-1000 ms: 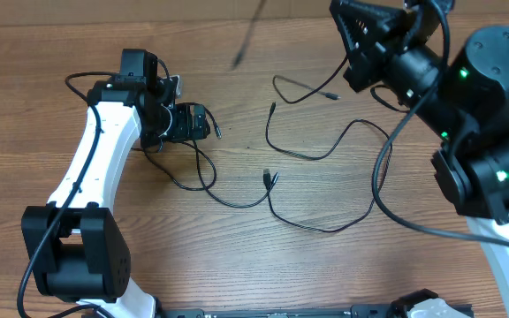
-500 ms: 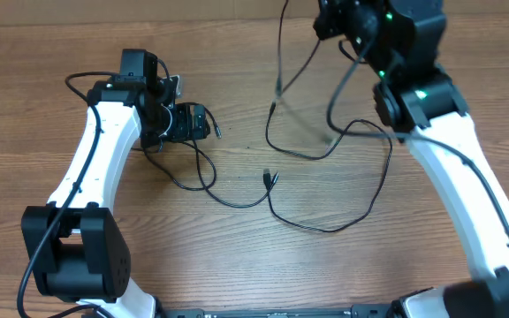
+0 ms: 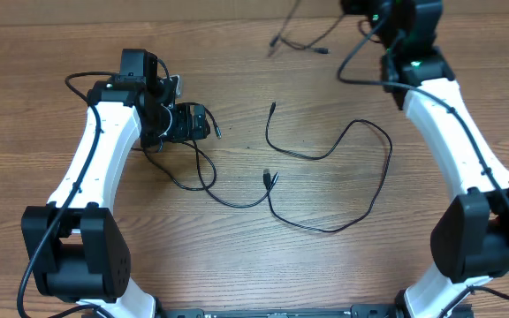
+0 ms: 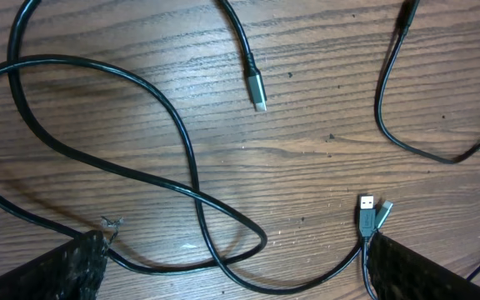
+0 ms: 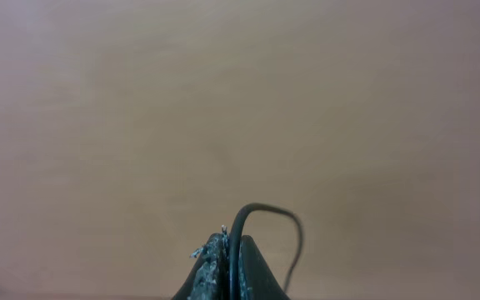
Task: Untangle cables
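1. Since a second ago the white-and-black right arm (image 3: 449, 132) has unfolded from its bent pose at the right side. It now reaches straight toward the far edge of the brown wooden tabletop (image 3: 237, 265). The short thin black cord (image 3: 300, 42) it carries has travelled with it, away from the middle of the tabletop. The white-and-black left arm (image 3: 95, 159) has not shifted.
2. The right pincer (image 5: 226, 250) is pressed tight on that short cord. In the wrist view the cord rises from between the jaws and arcs over to the right. From overhead the pincer sits at the top edge, mostly cut off.
3. The short cord trails left from the pincer near the far edge. Whether its ends touch the wood cannot be told.
4. The left pincer (image 4: 236, 250) stands wide apart and holds nothing. Its dark pads (image 4: 73, 267) show at both lower corners of the wrist view, above the cords.
5. The looped thin black cord (image 4: 182, 150) lies flat beneath the left pincer and crosses itself three times. One end is a silver-tipped plug (image 4: 258, 90). The other runs right to a slim silver-tipped plug (image 4: 365, 205).
6. The long thin black cord (image 3: 360, 124) lies in a wide open curve at the centre of the tabletop. One small plug end (image 3: 272, 107) points toward the far edge. The other end is a flat USB plug. This cord lies well apart from the short cord.
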Controlling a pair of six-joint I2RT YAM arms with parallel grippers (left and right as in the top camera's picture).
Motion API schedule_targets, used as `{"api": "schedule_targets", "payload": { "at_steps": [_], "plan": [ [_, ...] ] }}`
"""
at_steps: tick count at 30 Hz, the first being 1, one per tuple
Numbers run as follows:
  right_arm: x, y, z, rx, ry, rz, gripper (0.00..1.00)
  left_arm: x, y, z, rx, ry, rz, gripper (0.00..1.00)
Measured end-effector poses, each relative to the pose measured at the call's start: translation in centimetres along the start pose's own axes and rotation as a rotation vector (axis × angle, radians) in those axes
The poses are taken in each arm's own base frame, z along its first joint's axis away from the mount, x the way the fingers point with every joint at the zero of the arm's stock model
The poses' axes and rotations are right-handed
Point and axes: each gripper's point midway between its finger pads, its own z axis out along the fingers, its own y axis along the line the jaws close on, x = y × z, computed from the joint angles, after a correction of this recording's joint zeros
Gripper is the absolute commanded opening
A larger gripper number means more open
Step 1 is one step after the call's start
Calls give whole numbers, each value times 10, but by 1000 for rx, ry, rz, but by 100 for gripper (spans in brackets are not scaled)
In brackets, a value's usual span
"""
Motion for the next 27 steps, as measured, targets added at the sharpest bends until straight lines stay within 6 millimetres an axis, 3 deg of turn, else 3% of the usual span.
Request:
{"api": "schedule_targets", "payload": {
  "at_steps": [5,11,13,18,22,27],
  "plan": [
    [-14,-103,-15,246,-8,19,4,0,0,0,0,0,0,99],
    [-32,-242,-62,526,-34,46,4,0,0,0,0,0,0,100],
    [-28,-290,-79,615,-34,62,4,0,0,0,0,0,0,100],
    [3,-383,-109,769,-7,106,4,0,0,0,0,0,0,99],
    [24,-433,-129,841,-4,132,4,0,0,0,0,0,0,100],
    [29,-478,-154,902,-52,138,4,0,0,0,0,0,0,100]
  ]
}}
